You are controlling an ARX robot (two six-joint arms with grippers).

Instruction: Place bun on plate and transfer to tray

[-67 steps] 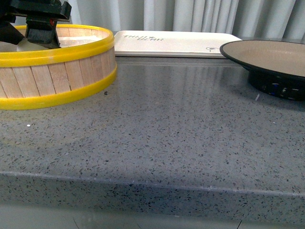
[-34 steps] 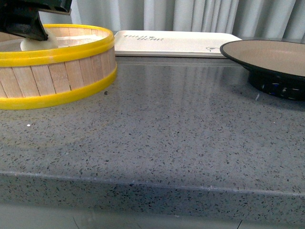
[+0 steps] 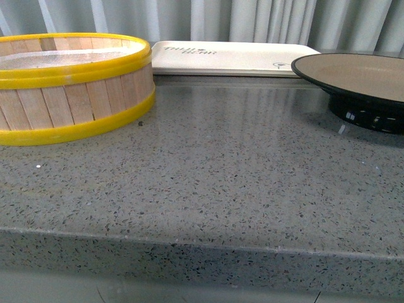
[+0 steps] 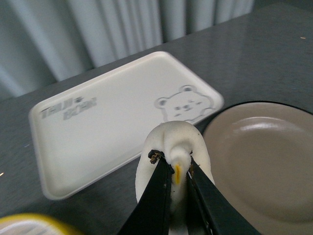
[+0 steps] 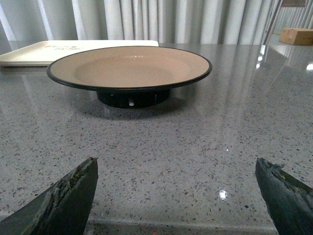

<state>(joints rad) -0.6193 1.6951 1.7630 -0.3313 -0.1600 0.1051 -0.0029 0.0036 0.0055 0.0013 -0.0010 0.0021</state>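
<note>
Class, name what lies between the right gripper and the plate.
Only bare speckled grey countertop separates the right gripper from the plate, seen in the right wrist view.

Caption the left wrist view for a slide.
The left gripper shut on the bun, with the tray and plate side by side on the counter beyond.

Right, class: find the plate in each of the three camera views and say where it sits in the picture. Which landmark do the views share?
Front view: plate at the right edge, cut off by the frame.
Left wrist view: plate fills the picture's lower right, beside the bun.
Right wrist view: plate centred in the upper half, whole.
Shared landmark: the cream tray, next to the plate in every view.
</note>
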